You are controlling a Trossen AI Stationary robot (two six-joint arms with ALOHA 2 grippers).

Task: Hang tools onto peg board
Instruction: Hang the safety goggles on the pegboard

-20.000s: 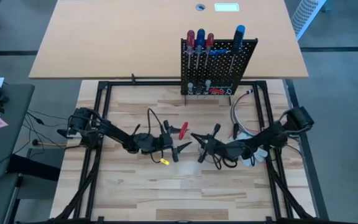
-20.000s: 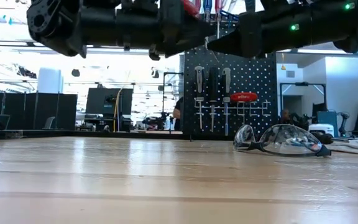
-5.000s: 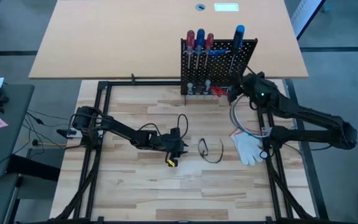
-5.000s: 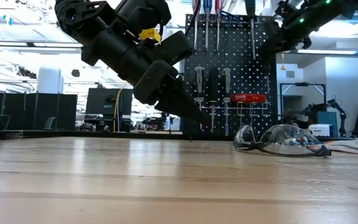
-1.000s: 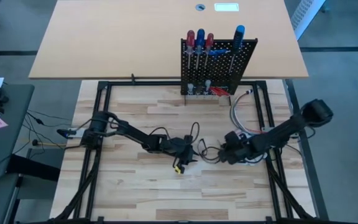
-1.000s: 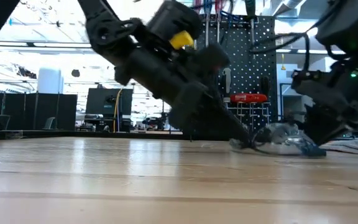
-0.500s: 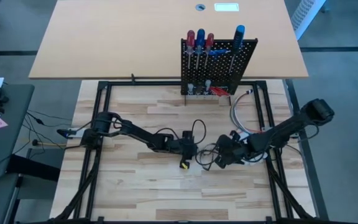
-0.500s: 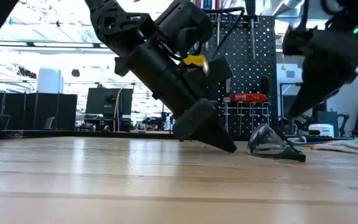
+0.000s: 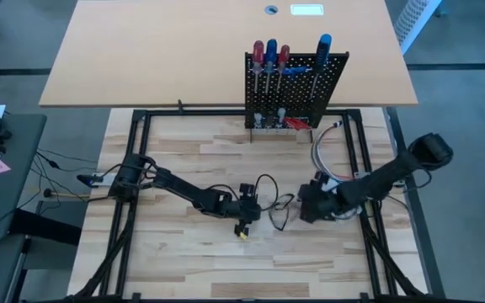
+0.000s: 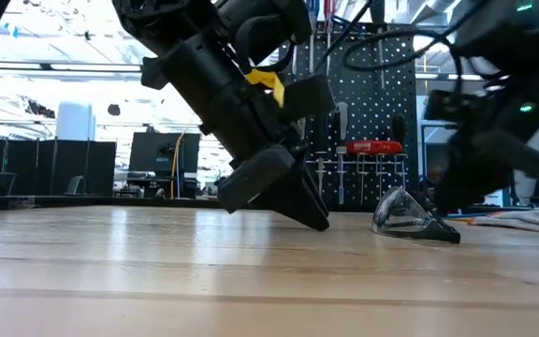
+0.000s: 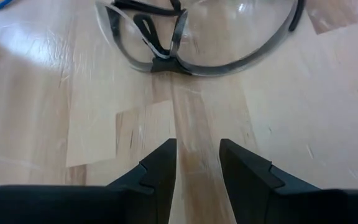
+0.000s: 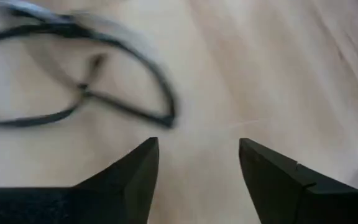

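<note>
The pale plank worktop (image 9: 183,244) fronts a bright workshop (monitors behind). The peg board (image 9: 295,93) stands upright at its far edge, tools (image 9: 271,61) hanging. Safety glasses (image 9: 278,210) lie between the left end effector (image 11: 197,155), slightly parted, and right end effector (image 12: 197,158), spread; both empty.

Robotics lab / open workshop floor. Butcher-block bench (image 9: 226,252) on a black metal frame (image 9: 133,151), black peg board (image 10: 363,122) with hung tools (image 9: 272,57) at its far edge. Behind the peg board in the low view: rows of dark monitors (image 10: 157,154), partitions, more bench gear, bright ceiling lighting. Tan tabletop (image 9: 158,50) beyond it, grey floor around.
</note>
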